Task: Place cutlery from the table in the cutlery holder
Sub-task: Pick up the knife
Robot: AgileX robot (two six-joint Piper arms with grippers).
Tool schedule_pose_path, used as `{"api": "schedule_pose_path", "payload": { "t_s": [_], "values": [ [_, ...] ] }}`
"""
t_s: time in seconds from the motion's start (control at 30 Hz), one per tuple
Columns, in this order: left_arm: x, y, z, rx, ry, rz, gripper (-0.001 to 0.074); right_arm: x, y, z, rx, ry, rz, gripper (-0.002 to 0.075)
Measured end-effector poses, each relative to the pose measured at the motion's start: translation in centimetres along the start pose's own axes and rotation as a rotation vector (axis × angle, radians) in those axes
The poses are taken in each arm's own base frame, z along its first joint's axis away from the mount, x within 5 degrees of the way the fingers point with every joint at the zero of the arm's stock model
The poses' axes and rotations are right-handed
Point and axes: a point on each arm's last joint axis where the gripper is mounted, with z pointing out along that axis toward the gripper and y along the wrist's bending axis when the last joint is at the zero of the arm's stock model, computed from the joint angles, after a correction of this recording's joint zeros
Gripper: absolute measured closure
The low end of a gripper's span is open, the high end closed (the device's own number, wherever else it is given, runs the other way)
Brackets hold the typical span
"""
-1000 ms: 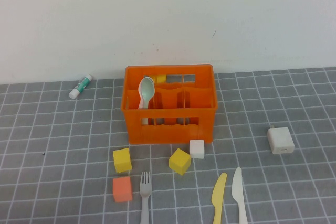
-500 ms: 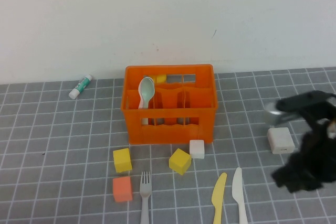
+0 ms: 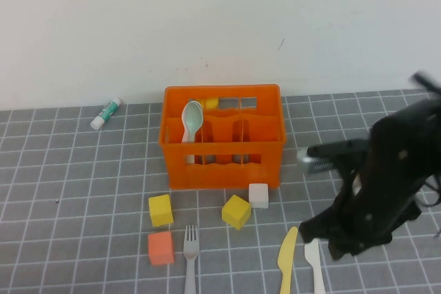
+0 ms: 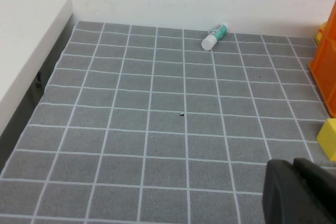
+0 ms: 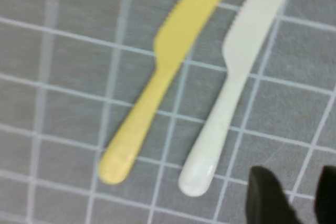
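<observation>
**Right arm swings in over the knives**

Right gripper (image 5: 291, 195) has moved in from the desk's right edge and now hangs over the white knife (image 3: 314, 261), fingers partly apart, holding nothing. Yellow knife (image 3: 286, 258) lies just beside it near the front edge. Orange cutlery holder (image 3: 222, 170) sits mid-desk. Left gripper (image 4: 299, 192) is closed, parked.

My raised camera looks down across the table (image 3: 83, 170) toward the far wall; my right wrist camera hovers close over both knives, shared with it; my left wrist camera looks low across the grid.
</observation>
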Motion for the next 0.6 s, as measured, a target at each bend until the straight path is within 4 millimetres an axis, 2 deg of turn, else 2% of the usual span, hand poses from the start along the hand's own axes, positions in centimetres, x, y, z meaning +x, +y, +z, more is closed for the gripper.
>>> {"api": "schedule_pose_path", "payload": {
  "t_s": [0.17, 0.23, 0.4, 0.6],
  "values": [
    [0.0, 0.0, 0.0, 0.000, 0.000, 0.000, 0.0736, 0.2, 1.3, 3.0, 0.088, 0.043, 0.044, 0.0333],
    [0.0, 0.0, 0.0, 0.000, 0.000, 0.000, 0.0736, 0.2, 1.7, 4.3, 0.107, 0.052, 0.053, 0.0287],
    [0.0, 0.0, 0.0, 0.000, 0.000, -0.001, 0.0736, -0.1, 2.5, 6.9, 0.104, 0.037, 0.060, 0.0262],
    [0.0, 0.0, 0.0, 0.000, 0.000, -0.001, 0.0736, -0.8, 2.8, 8.8, 0.081, -0.001, 0.060, 0.0266]
  ]
}}
